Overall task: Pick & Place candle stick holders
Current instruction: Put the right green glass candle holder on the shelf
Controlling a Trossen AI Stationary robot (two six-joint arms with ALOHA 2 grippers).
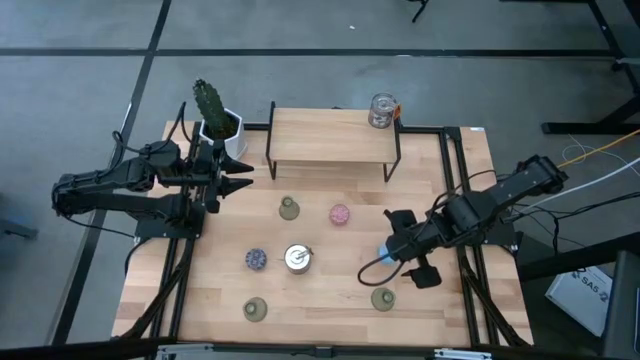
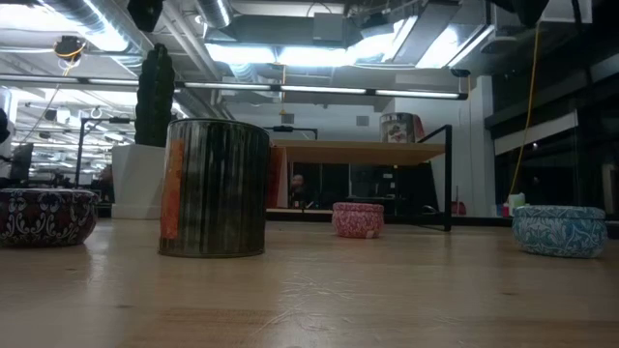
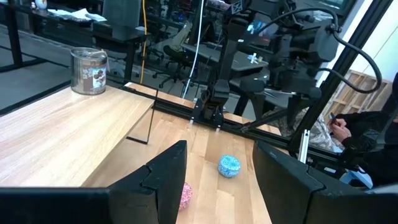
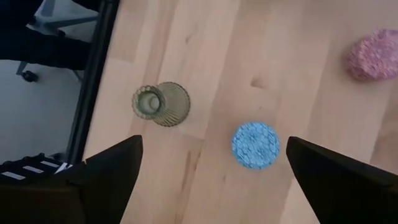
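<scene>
Three olive-green flared holders stand on the table (image 1: 289, 208), (image 1: 256, 309), (image 1: 383, 298). With them are a pink round one (image 1: 340, 214), a dark speckled one (image 1: 256, 259) and a silvery cup (image 1: 297, 258). A second silvery cup (image 1: 382, 110) stands on the wooden shelf. The blue round holder (image 4: 255, 144) sits on the table at the right. My right gripper (image 4: 214, 142) hovers open above it, well clear, one finger on either side. My left gripper (image 1: 240, 178) is open and empty at the far left, beside the shelf.
A white pot with a green cactus (image 1: 215, 120) stands at the far left corner, next to my left arm. The wooden shelf (image 1: 330, 140) on black legs spans the far middle. Black rails (image 1: 470, 290) run along both table sides. A person sits beyond the front edge.
</scene>
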